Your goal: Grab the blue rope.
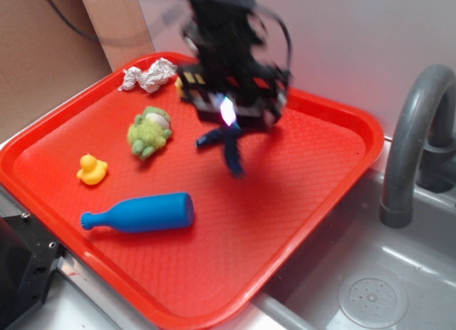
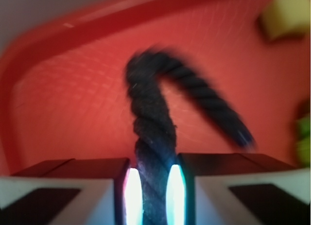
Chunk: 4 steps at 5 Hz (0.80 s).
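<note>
The gripper is clamped on the blue rope. In the wrist view, the 2 fingers press against both sides of the braided strand, with lit pads touching it on the left and right. From the jaws the rope rises, bends sharply, and its free end runs down to the right.

In the exterior view, the gripper is blurred and sits above the rear-center area of the red tray. The blue rope hangs below it in a forked shape; whether its lower end touches the tray surface cannot be determined.

Positions relative to the red tray:
- The blue bottle lies on its side near the front-left edge, neck pointing left.
- The yellow rubber duck sits near the left edge, behind the bottle.
- The green plush toy lies left of center, behind the duck.
- The crumpled white paper rests at the rear-left corner.

A gray faucet and a metal sink basin stand just beside the tray's right edge. A brown cardboard panel stands behind its left side.
</note>
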Available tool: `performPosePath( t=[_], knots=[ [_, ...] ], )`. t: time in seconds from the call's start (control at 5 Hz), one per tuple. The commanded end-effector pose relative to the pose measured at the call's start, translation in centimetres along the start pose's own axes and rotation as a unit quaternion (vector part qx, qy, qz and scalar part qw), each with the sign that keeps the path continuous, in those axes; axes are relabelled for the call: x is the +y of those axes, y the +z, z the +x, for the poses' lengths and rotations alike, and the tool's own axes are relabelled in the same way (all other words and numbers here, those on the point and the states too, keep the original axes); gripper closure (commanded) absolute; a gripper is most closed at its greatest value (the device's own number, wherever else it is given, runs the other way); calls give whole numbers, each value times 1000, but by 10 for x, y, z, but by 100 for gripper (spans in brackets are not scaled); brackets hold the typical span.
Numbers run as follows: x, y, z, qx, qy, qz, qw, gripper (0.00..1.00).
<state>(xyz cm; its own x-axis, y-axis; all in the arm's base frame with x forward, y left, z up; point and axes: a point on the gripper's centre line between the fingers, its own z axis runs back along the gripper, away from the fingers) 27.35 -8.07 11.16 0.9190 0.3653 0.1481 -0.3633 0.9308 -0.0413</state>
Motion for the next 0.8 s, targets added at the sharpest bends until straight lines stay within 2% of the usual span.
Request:
performPosePath(
  t=[0.0, 0.2, 0.4, 0.6],
  knots=[
    [58, 96, 17, -22, -40, -4, 999, 100],
    [79, 131, 16, -17, -56, -3, 998, 100],
    [82, 149, 13, -11, -51, 6, 999, 100],
    [81, 148, 7, -6, -75, 16, 997, 100]
  ],
)
